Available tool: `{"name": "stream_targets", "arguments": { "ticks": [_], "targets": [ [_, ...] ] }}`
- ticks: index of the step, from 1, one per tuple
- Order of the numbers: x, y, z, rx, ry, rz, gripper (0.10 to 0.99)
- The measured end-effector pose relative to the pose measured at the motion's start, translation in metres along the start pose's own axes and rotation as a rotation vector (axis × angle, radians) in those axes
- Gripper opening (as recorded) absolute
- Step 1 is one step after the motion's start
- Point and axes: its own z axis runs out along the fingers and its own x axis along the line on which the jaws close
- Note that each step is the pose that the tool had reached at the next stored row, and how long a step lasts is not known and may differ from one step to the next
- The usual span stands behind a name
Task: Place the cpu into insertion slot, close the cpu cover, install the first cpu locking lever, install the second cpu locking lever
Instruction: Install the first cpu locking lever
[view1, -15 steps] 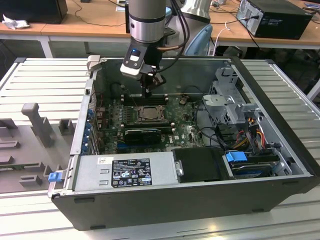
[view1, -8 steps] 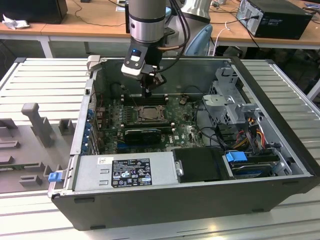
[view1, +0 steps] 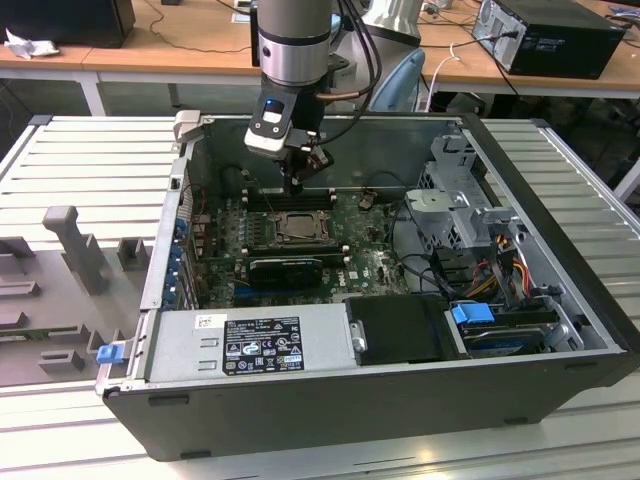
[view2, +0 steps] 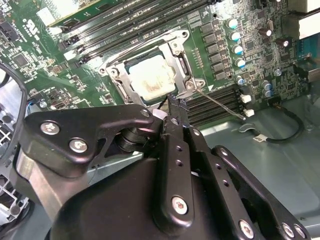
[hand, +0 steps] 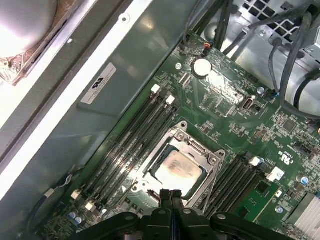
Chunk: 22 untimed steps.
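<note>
The cpu (hand: 176, 170) lies flat in the insertion slot (view1: 290, 230) on the green board, its pale silver face (view2: 152, 80) showing. The cpu cover (view2: 182, 60) lies down around it as a metal frame (hand: 200, 150). A thin metal lever (view2: 220, 104) sticks out slantwise from one corner of the socket over the memory slots. My gripper (view1: 292, 188) hangs just above the socket's far edge in the exterior view. In both wrist views its black fingers are pressed together with nothing between them, the tips (hand: 170, 192) at the frame's rim by the lever's pivot (view2: 175, 102).
The work sits inside an open computer case (view1: 560, 300). Long black memory slots (hand: 135, 135) flank the socket. A black ridged card (view1: 285, 268) lies nearer the power supply (view1: 250, 345). Cables and a drive cage (view1: 450, 200) crowd the exterior view's right.
</note>
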Motion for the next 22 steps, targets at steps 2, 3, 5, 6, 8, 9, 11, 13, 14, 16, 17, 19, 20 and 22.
{"name": "stream_targets", "arguments": {
  "ticks": [2, 3, 5, 6, 8, 9, 11, 13, 14, 16, 17, 19, 20, 22],
  "targets": [
    [0.0000, 0.0000, 0.0000, 0.000, 0.0005, -0.012, 0.106],
    [0.0000, 0.0000, 0.0000, 0.000, 0.0007, -0.017, 0.106],
    [0.0000, 0.0000, 0.0000, 0.000, 0.0009, -0.025, 0.106],
    [0.0000, 0.0000, 0.0000, 0.001, 0.0010, -0.028, 0.106],
    [0.0000, 0.0000, 0.0000, 0.001, 0.0013, -0.035, 0.106],
    [0.0000, 0.0000, 0.0000, 0.001, 0.0016, -0.042, 0.106],
    [0.0000, 0.0000, 0.0000, 0.001, 0.0022, -0.059, 0.106],
    [0.0000, 0.0000, 0.0000, 0.001, 0.0028, -0.075, 0.106],
    [0.0000, 0.0000, 0.0000, 0.001, 0.0030, -0.078, 0.106],
    [0.0000, 0.0000, 0.0000, 0.002, 0.0033, -0.087, 0.106],
    [0.0000, 0.0000, 0.0000, 0.002, 0.0034, -0.092, 0.106],
    [0.0000, 0.0000, 0.0000, 0.002, 0.0039, -0.106, 0.106],
    [0.0000, 0.0000, 0.0000, 0.002, 0.0042, -0.112, 0.106],
    [0.0000, 0.0000, 0.0000, 0.002, 0.0046, -0.123, 0.106]
  ]
}}
